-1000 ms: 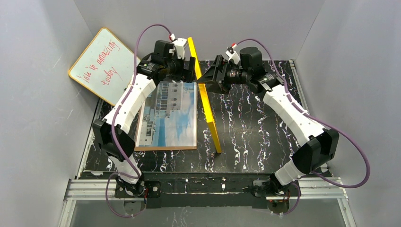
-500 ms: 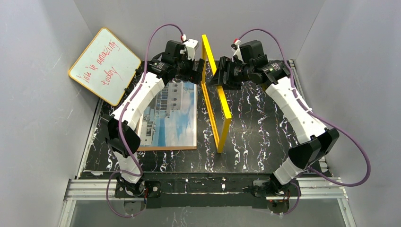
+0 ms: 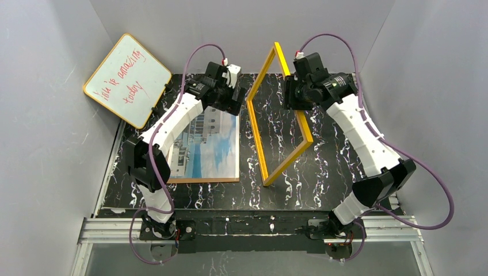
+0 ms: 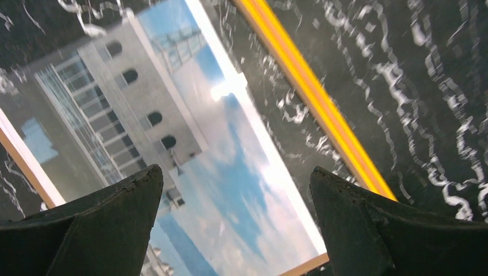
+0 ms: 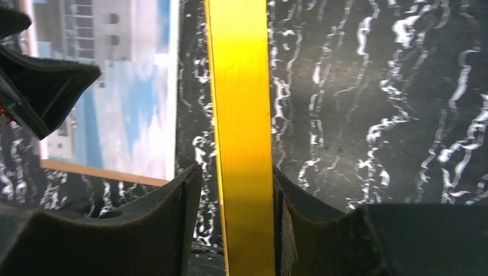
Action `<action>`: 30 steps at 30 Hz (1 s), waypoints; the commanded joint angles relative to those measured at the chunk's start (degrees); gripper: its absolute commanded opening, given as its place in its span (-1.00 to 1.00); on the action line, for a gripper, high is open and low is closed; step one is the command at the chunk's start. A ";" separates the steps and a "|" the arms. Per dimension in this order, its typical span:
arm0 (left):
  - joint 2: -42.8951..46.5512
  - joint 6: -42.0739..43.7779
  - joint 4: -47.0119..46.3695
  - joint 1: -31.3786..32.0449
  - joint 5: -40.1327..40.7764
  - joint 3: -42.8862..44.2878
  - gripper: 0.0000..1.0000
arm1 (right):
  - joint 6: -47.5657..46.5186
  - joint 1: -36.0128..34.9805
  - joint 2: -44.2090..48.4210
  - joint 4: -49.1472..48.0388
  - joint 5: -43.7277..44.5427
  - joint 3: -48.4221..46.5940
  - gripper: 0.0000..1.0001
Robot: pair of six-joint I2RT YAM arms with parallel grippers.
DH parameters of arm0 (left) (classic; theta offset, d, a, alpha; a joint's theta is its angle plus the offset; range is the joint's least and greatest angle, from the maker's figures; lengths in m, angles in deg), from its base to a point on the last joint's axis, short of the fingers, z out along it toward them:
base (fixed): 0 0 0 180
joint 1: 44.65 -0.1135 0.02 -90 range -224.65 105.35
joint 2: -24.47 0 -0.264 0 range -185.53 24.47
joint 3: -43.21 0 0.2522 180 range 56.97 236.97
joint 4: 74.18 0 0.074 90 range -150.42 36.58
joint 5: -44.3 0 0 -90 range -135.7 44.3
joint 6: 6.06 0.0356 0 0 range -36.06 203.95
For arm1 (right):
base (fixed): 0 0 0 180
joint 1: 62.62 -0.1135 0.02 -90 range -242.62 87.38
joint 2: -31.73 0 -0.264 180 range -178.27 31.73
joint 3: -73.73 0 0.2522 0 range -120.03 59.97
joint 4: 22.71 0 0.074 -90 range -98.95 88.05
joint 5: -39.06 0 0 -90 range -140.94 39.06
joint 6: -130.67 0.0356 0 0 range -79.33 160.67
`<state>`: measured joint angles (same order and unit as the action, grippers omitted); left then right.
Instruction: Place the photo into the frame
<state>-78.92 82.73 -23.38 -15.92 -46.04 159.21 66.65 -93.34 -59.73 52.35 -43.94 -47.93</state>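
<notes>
The photo (image 3: pixel 210 144) of a white building under blue sky lies face up on a brown board, left of centre. The yellow frame (image 3: pixel 258 144) stands on one long edge beside it, leaning to the right. My right gripper (image 3: pixel 294 100) straddles the raised top bar near its middle. In the right wrist view the frame's bar (image 5: pixel 241 115) runs between the jaws of the right gripper (image 5: pixel 236 172): the right pad touches it, and a thin gap shows on the left. My left gripper (image 3: pixel 233 106) hovers open over the photo's far end, holding nothing. The left wrist view shows this gripper (image 4: pixel 235 172) above the photo (image 4: pixel 230 138), with the frame (image 4: pixel 322 109) alongside.
A yellow-rimmed whiteboard (image 3: pixel 128 79) with red handwriting leans against the back left wall. The brown board's edge (image 3: pixel 201 180) shows under the photo. Grey walls close in the black marbled table (image 3: pixel 334 167) on three sides.
The frame has tipped from nearly upright to leaning right, its top bar swinging right. My right gripper moved right with it and its jaws narrowed around the bar. The left gripper stayed open.
</notes>
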 commanded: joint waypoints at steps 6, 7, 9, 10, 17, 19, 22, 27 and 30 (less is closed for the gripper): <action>4.34 5.35 1.66 0.27 3.73 -10.95 0.96 | -2.46 0.11 10.18 2.29 15.30 10.67 -0.36; 4.34 5.83 1.24 0.27 3.88 -12.33 0.96 | -2.05 0.10 11.05 2.07 15.70 12.47 -0.41; 4.13 6.95 0.35 0.27 4.55 -14.95 0.96 | -1.15 0.14 13.17 1.74 16.48 15.98 -0.41; 4.00 7.38 -0.28 0.27 5.02 -15.91 0.96 | -0.85 0.21 13.97 1.46 16.79 17.75 -0.41; 3.36 9.79 -2.63 0.36 5.78 -20.15 0.96 | -0.06 0.19 20.16 -3.40 20.33 32.01 -0.55; 3.31 10.56 -3.51 0.45 6.43 -21.35 0.96 | 0.32 0.17 20.69 -4.65 20.87 34.76 -0.56; 2.89 11.63 -4.30 0.60 7.37 -22.61 0.96 | -0.01 0.22 20.27 -6.57 21.43 37.73 -0.57; 2.59 12.10 -5.47 1.30 8.45 -24.24 0.96 | 0.44 0.14 18.18 -6.94 26.68 39.82 -0.57; 2.67 12.72 -6.66 1.58 9.39 -25.80 0.96 | 0.49 0.26 17.32 -8.03 29.48 41.40 -0.57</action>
<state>-77.94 94.05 -28.76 -15.07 -38.63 135.21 67.06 -92.77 -41.74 47.47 -21.25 -7.58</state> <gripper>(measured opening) 0.979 0.338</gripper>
